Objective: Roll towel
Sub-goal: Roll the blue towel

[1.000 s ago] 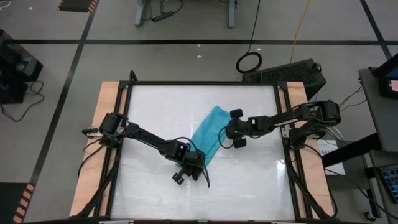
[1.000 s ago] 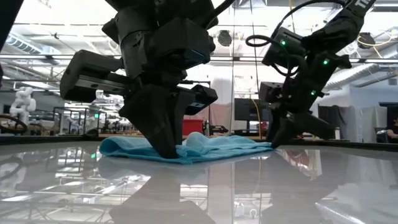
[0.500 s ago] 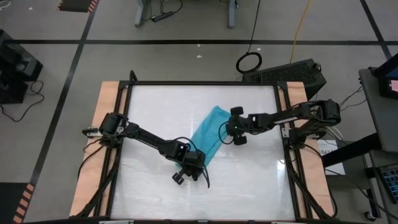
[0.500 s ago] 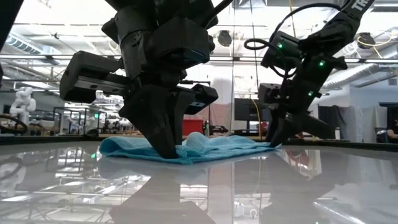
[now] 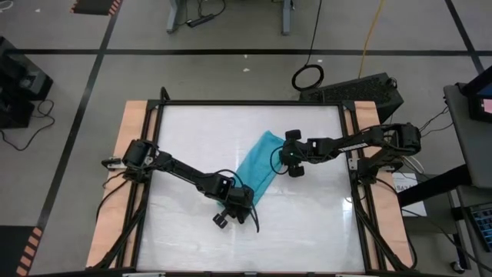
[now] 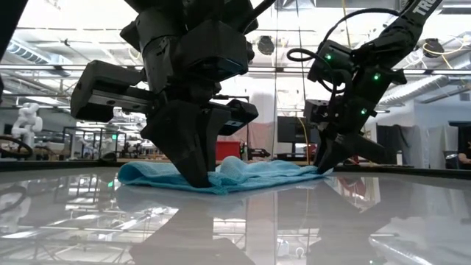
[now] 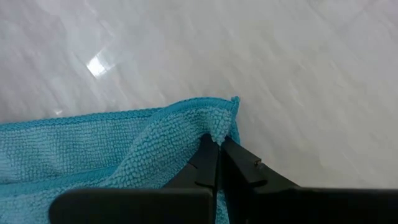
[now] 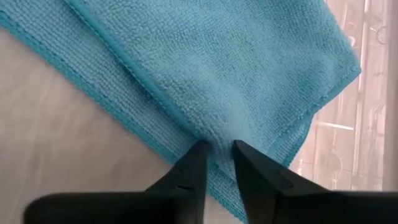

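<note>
White table (image 5: 192, 138) has loads of bare room. The towel (image 5: 259, 171) lies mid-table, long axis diagonal, far end toward the right. Left gripper (image 7: 219, 144) pinches its near corner; right gripper (image 8: 217, 148) straddles its right edge, fingers narrowly apart.

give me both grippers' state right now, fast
left gripper: shut on a corner of the towel.
right gripper: fingers slightly apart, pressed onto the towel, not clamped.

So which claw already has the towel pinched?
The left claw, shut on the towel corner nearest the table's front; the right claw merely straddles its edge, tips apart.
</note>
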Tool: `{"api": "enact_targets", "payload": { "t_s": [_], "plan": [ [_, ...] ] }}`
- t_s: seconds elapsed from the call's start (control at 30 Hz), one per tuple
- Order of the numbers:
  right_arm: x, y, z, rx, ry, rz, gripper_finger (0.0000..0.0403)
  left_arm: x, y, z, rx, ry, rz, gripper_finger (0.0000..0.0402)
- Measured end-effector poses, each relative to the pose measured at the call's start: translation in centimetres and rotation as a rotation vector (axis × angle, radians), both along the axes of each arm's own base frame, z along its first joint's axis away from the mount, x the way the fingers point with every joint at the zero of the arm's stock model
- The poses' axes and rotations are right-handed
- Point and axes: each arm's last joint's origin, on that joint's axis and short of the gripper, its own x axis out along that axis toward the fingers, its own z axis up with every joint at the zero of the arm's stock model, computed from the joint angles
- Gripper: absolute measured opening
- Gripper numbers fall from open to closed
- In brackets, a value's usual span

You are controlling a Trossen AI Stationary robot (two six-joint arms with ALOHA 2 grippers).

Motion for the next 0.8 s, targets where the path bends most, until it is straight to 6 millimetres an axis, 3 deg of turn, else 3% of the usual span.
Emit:
{"api": "enact_targets", "payload": {
  "t_s": [0.17, 0.43, 0.8],
  "plan": [
    [0.1, 0.0, 0.1, -0.010, -0.005, 0.015, 0.0007, 0.0, 0.0, 0.0, 0.001, 0.000, 0.001, 0.0014],
    [0.0, -0.1, 0.3, -0.042, -0.002, -0.010, 0.0001, 0.0, 0.0, 0.0, 0.001, 0.000, 0.002, 0.0014],
    [-0.6, -1.1, 2.5, -0.142, 0.116, -0.108, 0.0000, 0.0, 0.0, 0.0, 0.000, -0.003, 0.003, 0.0014]
  ]
}}
